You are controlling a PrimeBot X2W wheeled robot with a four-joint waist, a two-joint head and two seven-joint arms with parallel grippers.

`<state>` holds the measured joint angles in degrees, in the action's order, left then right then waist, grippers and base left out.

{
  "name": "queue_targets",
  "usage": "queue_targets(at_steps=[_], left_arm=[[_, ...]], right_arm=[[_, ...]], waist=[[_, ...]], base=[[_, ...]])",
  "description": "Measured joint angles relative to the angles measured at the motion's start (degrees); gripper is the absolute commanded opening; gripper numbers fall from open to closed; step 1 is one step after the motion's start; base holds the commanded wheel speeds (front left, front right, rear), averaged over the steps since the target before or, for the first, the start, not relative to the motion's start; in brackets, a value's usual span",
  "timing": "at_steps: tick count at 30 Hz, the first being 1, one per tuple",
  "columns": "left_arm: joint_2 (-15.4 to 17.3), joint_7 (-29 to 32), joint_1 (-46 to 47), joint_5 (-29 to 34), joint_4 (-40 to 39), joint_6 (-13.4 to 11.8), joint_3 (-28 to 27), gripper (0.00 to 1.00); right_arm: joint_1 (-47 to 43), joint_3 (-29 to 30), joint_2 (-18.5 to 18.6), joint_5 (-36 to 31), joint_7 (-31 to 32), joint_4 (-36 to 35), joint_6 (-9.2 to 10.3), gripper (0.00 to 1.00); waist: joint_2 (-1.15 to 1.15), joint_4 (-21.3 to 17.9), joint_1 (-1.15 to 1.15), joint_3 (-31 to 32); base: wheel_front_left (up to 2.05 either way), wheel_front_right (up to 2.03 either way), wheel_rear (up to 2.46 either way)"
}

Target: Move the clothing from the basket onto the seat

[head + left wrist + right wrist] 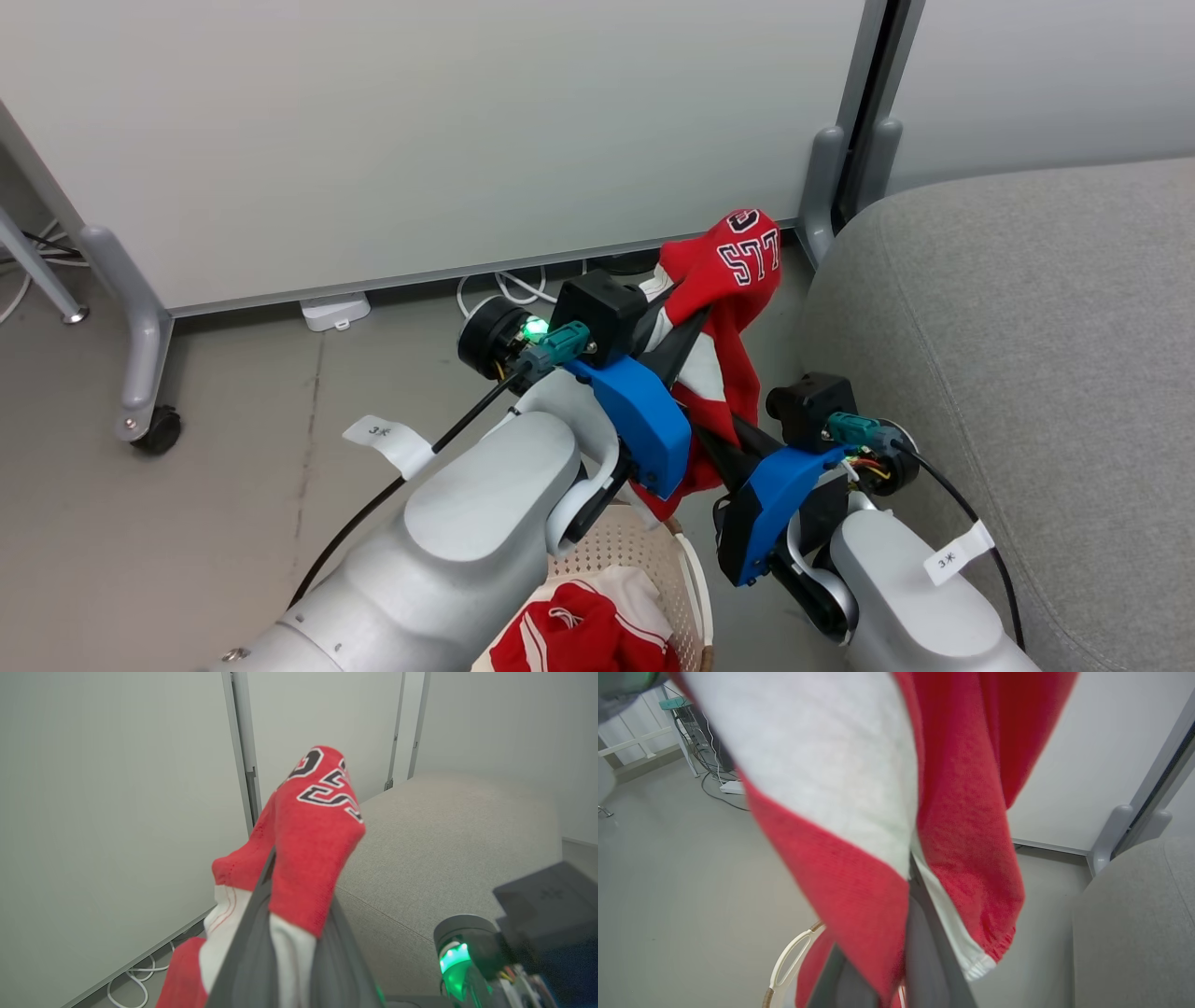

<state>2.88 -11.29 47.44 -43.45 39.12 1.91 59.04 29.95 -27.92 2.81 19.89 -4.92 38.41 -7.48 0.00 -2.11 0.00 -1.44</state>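
Clothing piece with block letters (744,252) hangs above the basket (693,569), just beside the seat (1008,327), left hand (294,914) and right hand (889,914) both clenched on it, likely sharing its drape for the carry; second garment (579,630) lies in the basket.

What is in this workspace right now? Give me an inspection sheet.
Surface: grey floor; seat at the right.
Job's things: lettered garment lifted above the basket, beside the seat, not yet on it; second garment lies in the basket.
Clutter: white box on the floor by the partition.
Grippers: left gripper and right gripper, jaws shut on the lettered garment.
Cables: white cables looped on the floor; black cable along the left forearm.
Surroundings: white partition on a wheeled foot.
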Motion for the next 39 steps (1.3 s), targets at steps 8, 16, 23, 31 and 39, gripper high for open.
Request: queue_targets(at_steps=[8, 16, 23, 31, 39], left_arm=[[0.0, -0.4, 0.0, -1.0, 0.8, -0.4, 1.1, 0.00], [0.0, -0.9, 0.3, -1.9, 1.1, -0.4, 2.1, 0.39], [0.0, -1.2, 0.4, -3.5, 1.9, -0.4, 2.5, 1.00], [0.0, -1.8, 0.5, -4.5, 2.7, -0.4, 2.7, 1.00], [1.1, -3.1, -0.5, -4.2, 2.8, -0.3, 1.7, 1.00]], right_arm=[[0.4, -0.9, 0.0, 1.2, -1.5, 1.7, 0.00, 0.00], [1.1, -1.6, 0.0, 2.1, -2.2, 2.6, 0.00, 0.00], [1.4, -1.8, 0.0, 2.2, -2.6, 3.3, 0.00, 0.00], [1.9, -1.3, 0.0, 2.4, -3.2, 4.1, 0.00, 0.00], [2.7, 1.5, 0.0, 1.9, -4.6, 4.9, 0.00, 0.00]], waist=[[0.00, -0.5, 0.00, 0.3], [0.00, -0.5, 0.00, 0.1], [0.00, -0.4, 0.00, -0.1], [0.00, -0.1, 0.00, -0.4], [0.00, 0.4, 0.00, -0.6]], base=[[0.00, 0.00, 0.00], [0.00, 0.00, 0.00], [0.00, 0.00, 0.00], [0.00, 0.00, 0.00], [0.00, 0.00, 0.00]])
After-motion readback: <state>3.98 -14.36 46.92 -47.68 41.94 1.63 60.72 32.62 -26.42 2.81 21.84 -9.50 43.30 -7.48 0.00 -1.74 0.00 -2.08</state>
